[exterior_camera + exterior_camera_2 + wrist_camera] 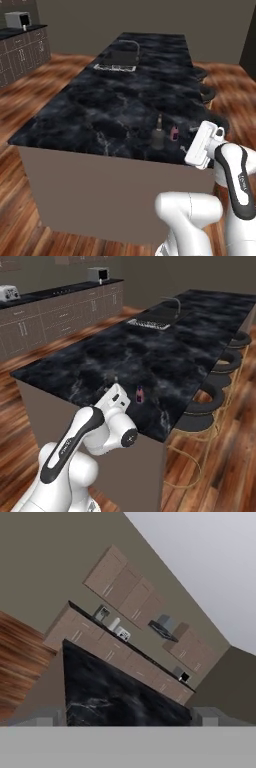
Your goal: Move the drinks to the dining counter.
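The dining counter (100, 110) is a long black marble island with white veins. Near its front right corner stand two of the drinks: a dark narrow-necked bottle (158, 132) and a tiny pink bottle (174, 133) with a dark top. My gripper (189, 140) hovers just right of the pink bottle at counter height, open, with nothing between its fingers. From the right base view my white hand covers most of the dark bottle, and the pink one stands free beside it. The hand view looks low across the marble top (115, 692), fingertips (50, 717) spread wide.
An inset sink with faucet (120, 60) sits at the island's far end. Dark stools (220, 388) line its right side. Brown cabinets and a worktop with a toaster oven (100, 275) run along the left wall. Wood floor surrounds the island.
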Tool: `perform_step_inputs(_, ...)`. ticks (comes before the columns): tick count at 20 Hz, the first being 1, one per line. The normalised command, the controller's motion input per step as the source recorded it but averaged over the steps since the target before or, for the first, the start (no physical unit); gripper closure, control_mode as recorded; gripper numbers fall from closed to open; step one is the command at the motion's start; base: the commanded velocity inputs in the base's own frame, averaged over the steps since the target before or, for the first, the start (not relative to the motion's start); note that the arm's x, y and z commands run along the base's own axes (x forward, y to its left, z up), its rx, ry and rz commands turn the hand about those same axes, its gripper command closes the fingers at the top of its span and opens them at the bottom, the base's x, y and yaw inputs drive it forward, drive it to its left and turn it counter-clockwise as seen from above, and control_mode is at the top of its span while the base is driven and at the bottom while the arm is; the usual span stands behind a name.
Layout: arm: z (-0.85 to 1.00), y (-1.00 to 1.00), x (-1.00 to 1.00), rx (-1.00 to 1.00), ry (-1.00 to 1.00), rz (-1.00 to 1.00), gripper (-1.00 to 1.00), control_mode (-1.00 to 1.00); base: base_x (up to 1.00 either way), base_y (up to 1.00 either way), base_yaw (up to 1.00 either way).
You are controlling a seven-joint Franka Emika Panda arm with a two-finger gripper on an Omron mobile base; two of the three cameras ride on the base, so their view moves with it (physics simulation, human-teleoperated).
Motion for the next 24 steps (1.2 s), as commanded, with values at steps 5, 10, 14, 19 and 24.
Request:
perform_step_inputs(5,0.00,0.00,0.00,0.00,0.00,0.00,-1.00,1.00,-0.40,0.36,0.00)
perform_step_inputs(10,0.00,0.00,0.00,0.00,0.00,0.00,-1.00,1.00,0.02,0.74,0.00)
perform_step_inputs(14,0.00,0.00,0.00,0.00,0.00,0.00,-1.00,1.00,0.23,0.99,0.00)
perform_step_inputs(19,0.00,0.00,0.00,0.00,0.00,0.00,-1.00,1.00,0.11,1.00,0.00)
perform_step_inputs(24,0.00,0.00,0.00,0.00,0.00,0.00,-1.00,1.00,0.11,1.00,-0.01)
